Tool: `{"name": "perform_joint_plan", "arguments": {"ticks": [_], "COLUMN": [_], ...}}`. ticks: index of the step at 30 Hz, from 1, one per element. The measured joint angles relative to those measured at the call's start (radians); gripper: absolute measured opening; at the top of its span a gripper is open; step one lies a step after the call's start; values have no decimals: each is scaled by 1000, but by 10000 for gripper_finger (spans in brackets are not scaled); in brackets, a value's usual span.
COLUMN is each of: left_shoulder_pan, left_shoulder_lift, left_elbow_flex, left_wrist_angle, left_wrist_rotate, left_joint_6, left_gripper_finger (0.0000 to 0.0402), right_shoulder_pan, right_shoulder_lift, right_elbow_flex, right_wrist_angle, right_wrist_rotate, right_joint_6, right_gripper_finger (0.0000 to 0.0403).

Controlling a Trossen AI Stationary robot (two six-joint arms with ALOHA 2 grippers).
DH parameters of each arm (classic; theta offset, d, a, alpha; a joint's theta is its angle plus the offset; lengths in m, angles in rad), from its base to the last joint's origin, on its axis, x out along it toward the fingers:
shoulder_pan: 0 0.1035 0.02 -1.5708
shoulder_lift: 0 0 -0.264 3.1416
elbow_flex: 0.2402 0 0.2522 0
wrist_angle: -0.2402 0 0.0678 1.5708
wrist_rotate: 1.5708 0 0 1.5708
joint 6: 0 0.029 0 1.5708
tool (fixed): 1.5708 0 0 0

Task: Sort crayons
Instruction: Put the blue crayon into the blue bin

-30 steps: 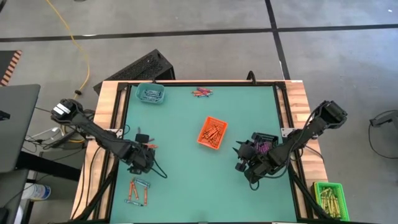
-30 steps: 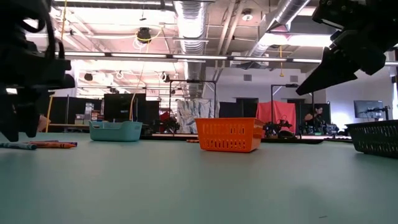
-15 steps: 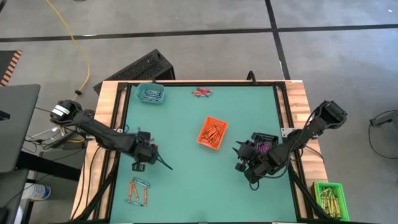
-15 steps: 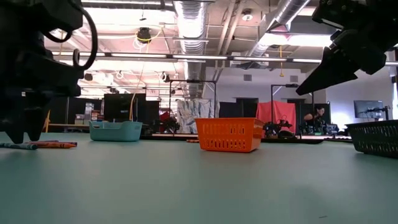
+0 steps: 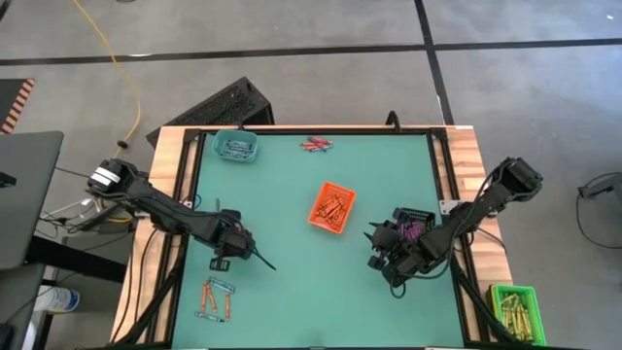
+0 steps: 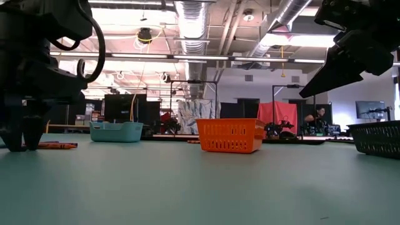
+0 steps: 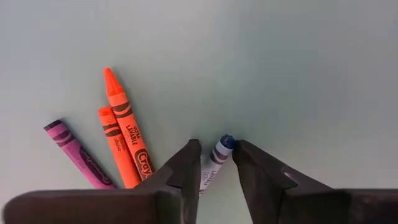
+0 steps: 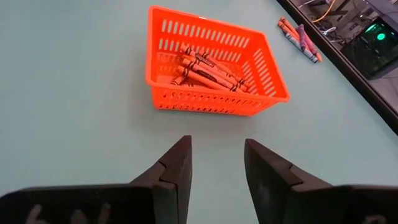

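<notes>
Left gripper (image 7: 216,163) moved inward, straddling blue crayon (image 7: 220,149), lower half hidden.

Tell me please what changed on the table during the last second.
The left hand moved from the left edge a little toward the table's middle, and its fingers now straddle a blue crayon; whether they grip it is unclear. The right hand stayed by the black basket, fingers open. The orange basket, teal basket and loose crayons did not move.

grey concrete floor (image 5: 321,78), ceiling ducts (image 6: 194,19)
</notes>
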Motion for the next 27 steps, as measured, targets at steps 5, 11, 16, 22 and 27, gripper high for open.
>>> {"name": "perform_joint_plan", "arguments": {"ticks": [5,11,16,22,27], "left_shoulder_pan": [0,0,0,2,2], "left_shoulder_lift": [-29,-34,-33,-34,-34], "left_elbow_flex": [17,22,31,82,149], "left_wrist_angle": [1,2,11,68,78], "left_wrist_rotate": [1,-2,-9,-36,-61], "left_joint_6": [-4,-13,-15,11,67], "left_gripper_finger": [30,11,6,2,2], "right_shoulder_pan": [0,0,0,0,0], "right_shoulder_lift": [0,0,0,1,1], "right_elbow_flex": [0,0,0,0,0], "right_wrist_angle": [-1,-1,-2,-4,-6], "right_wrist_rotate": [0,1,1,1,1], "right_joint_6": [0,0,-1,-3,-3], "right_gripper_finger": [141,141,141,141,141]}}
